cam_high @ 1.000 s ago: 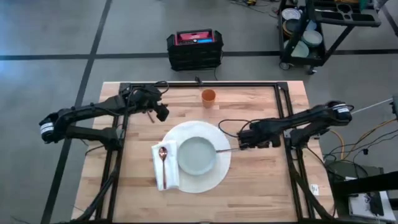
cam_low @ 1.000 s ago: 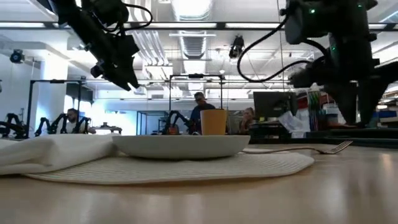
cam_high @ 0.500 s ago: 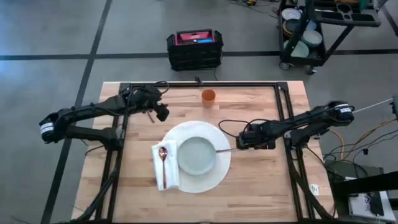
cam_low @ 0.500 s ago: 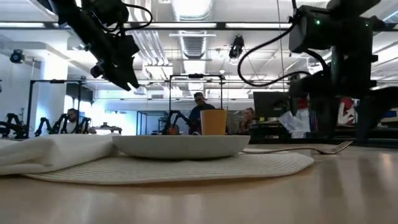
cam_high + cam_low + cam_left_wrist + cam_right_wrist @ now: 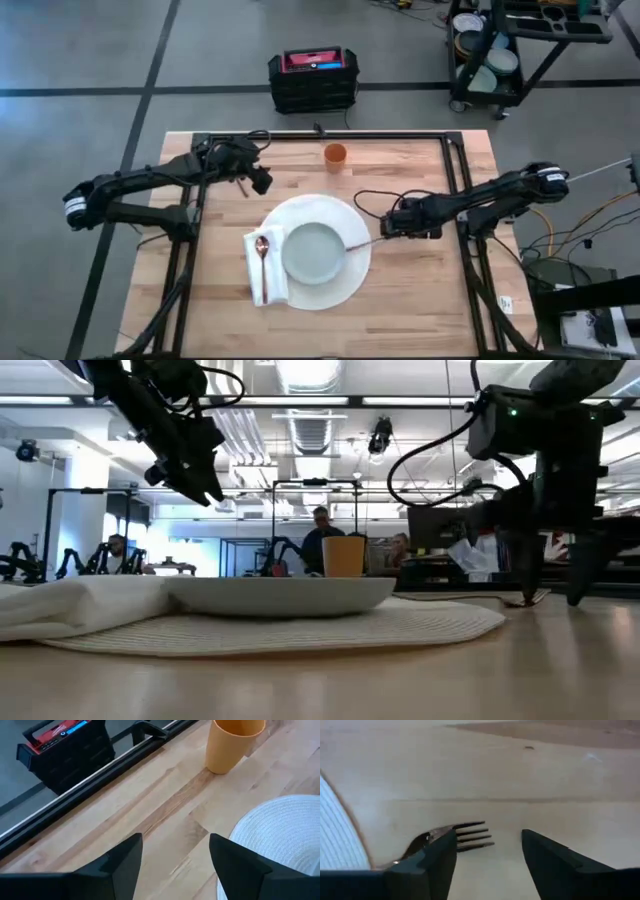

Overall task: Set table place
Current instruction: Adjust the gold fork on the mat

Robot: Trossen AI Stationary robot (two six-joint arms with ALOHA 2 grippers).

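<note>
my right gripper [image 5: 487, 855] is low over the table [image 5: 420, 290] near its right edge, fingers spread, nothing pinched. fork [image 5: 451, 836] lies flat on the wood w/ tines between my fingertips, handle running back onto the round white mat [image 5: 355, 262]. mat sits mid-table; grey-green plate [image 5: 314, 251] on it, folded napkin [image 5: 270, 285] w/ spoon [image 5: 261, 255] at mat's left rim. orange cup [image 5: 335, 156] stands near the far edge. my left gripper [image 5: 175, 862] hangs above the table's far-left part, fingers spread, empty.
</note>
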